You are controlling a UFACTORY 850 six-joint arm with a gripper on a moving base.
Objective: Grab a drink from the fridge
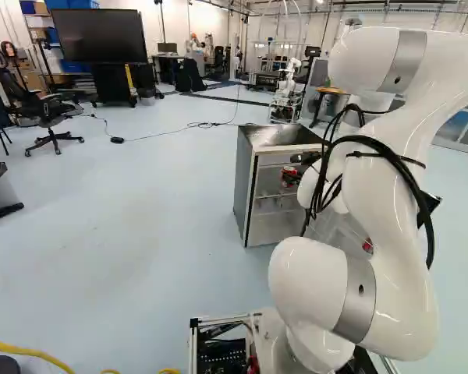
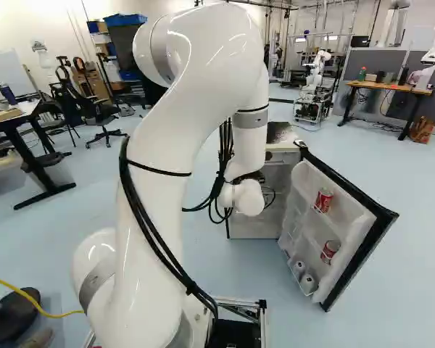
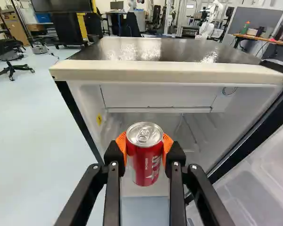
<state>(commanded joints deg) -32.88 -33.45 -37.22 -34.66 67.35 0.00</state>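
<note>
Drink can (image 3: 145, 162): red, silver lid, tab flat, upright, clasped between both fingers (image 3: 114, 153). Fridge (image 3: 165, 73): low, white-lined, shiny dark top, standing open ahead of fingers; door (image 2: 351, 210) swung out to their right.

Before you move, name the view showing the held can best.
The wrist view: the can shows close up and nearly whole in the hand. The left base view shows it small and partly covered; in the right base view the arm hides it.

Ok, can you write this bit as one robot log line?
hand: shut on red can | can: lid up, at fridge opening | fridge door: open, holding more cans
</note>
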